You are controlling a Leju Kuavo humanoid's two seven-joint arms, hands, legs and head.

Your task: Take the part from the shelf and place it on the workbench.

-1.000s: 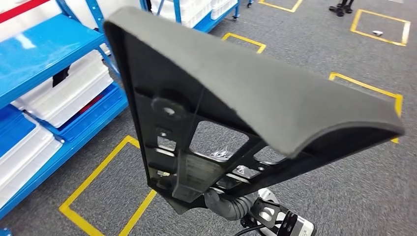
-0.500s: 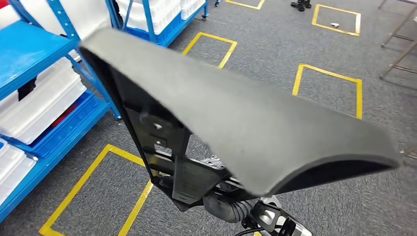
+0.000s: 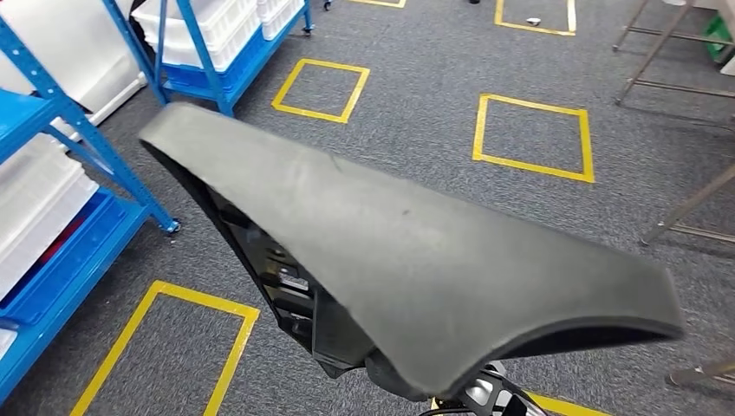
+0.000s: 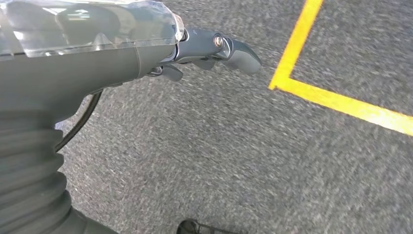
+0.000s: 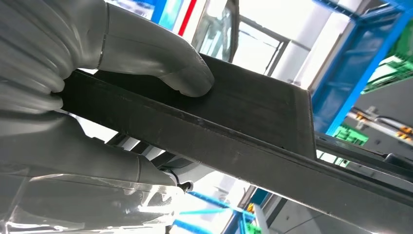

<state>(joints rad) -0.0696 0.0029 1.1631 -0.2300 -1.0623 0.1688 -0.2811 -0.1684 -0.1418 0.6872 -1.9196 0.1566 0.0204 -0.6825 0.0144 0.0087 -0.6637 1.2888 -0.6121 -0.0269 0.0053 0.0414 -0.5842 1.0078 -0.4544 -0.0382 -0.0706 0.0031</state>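
Observation:
The part [image 3: 407,251] is a large curved panel, grey felt on top with a black ribbed plastic underside. It fills the middle of the head view, held up close in front of me and tilted. In the right wrist view my right hand [image 5: 97,97] grips the part's [image 5: 253,122] dark edge, with the thumb [image 5: 160,63] pressed on one face and the fingers on the other. My left hand [image 4: 146,48] hangs over the grey carpet, holding nothing, its fingers stretched out.
Blue shelving [image 3: 52,199] with white bins stands at the left, and another blue rack [image 3: 217,43] further back. Yellow taped squares [image 3: 529,134] mark the grey carpet. Thin metal frame legs [image 3: 685,61] stand at the right.
The whole view has swung: the blue shelves have slid off to the left, and more floor and metal legs show at the right. The part stays in my right hand.

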